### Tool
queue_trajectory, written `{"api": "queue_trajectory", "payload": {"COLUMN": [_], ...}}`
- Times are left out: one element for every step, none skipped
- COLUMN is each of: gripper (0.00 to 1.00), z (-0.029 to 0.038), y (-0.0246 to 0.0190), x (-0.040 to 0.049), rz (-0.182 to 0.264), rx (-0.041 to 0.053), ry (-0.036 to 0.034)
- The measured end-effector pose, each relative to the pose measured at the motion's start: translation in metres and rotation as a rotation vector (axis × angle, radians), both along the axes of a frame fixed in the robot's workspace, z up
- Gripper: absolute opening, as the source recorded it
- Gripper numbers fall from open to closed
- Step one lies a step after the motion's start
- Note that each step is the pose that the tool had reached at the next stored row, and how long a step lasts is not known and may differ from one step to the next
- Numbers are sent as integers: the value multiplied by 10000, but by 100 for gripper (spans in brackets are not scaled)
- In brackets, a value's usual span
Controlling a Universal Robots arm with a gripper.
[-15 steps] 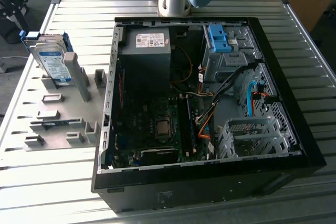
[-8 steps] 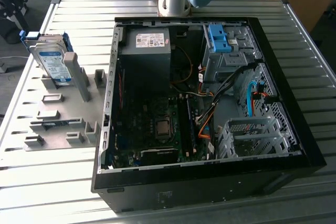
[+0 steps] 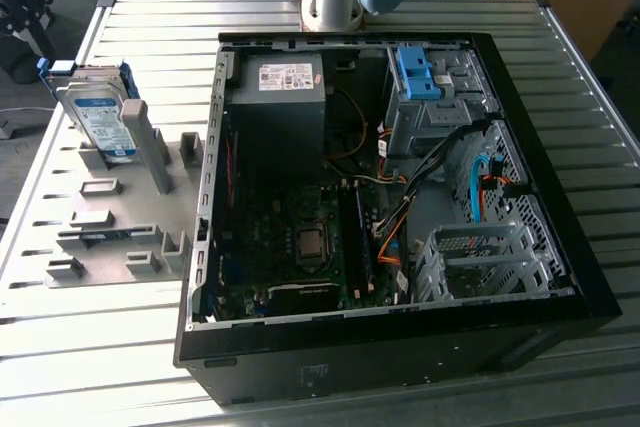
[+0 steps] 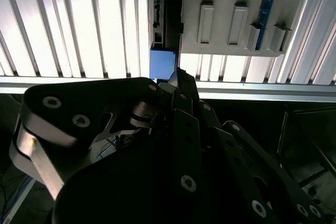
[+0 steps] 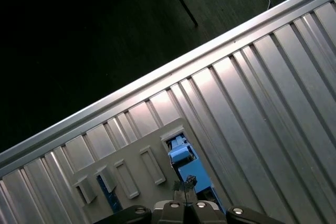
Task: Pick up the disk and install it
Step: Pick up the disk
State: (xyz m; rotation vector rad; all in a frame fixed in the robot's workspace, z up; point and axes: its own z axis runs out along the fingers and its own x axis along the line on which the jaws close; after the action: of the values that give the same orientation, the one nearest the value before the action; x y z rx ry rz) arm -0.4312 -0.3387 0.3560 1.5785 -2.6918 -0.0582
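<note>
Bench (image 3: 100, 347): ribbed metal. Open computer case (image 3: 350, 377) lies on it. Grey fixture plate (image 3: 110, 237) sits at the exterior view's left, with the disk (image 3: 103, 119) upright in it. Gripper (image 5: 184, 183) above the plate edge, jaws narrow, empty.

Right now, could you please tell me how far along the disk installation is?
Nothing looks done yet: the hard drive stands in the grey holder beside the open computer case. In the first wrist view the gripper hangs above that holder, not holding the drive. Pickup and installation remain.
</note>
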Motion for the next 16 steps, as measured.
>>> {"api": "queue_trajectory", "payload": {"gripper": [11, 11, 11, 11, 11, 11, 11, 11, 11, 11, 11, 11, 11, 11, 11, 11], "z": [0, 0, 0, -1, -1, -2, -2, -3, -4, -5, -6, -7, -8, -10, -11, -12], "y": [0, 0, 0, 0, 0, 0, 0, 0, 0, 0, 0, 0, 0, 0, 0, 0], "x": [0, 0, 0, 0, 0, 0, 0, 0, 0, 0, 0, 0, 0, 0, 0, 0], "rz": [5, 24, 65, 144, 277, 443, 622, 802, 992, 1173, 1352, 1533, 1712, 1892, 2089, 2267], "rx": [0, 0, 0, 1, 0, 1, 1, 1, 1, 1, 0, 0, 0, 0, 0, 0], "ry": [-1, 0, 0, -1, -1, -2, -1, -1, -1, -1, 0, 0, 0, -1, -1, -1]}}
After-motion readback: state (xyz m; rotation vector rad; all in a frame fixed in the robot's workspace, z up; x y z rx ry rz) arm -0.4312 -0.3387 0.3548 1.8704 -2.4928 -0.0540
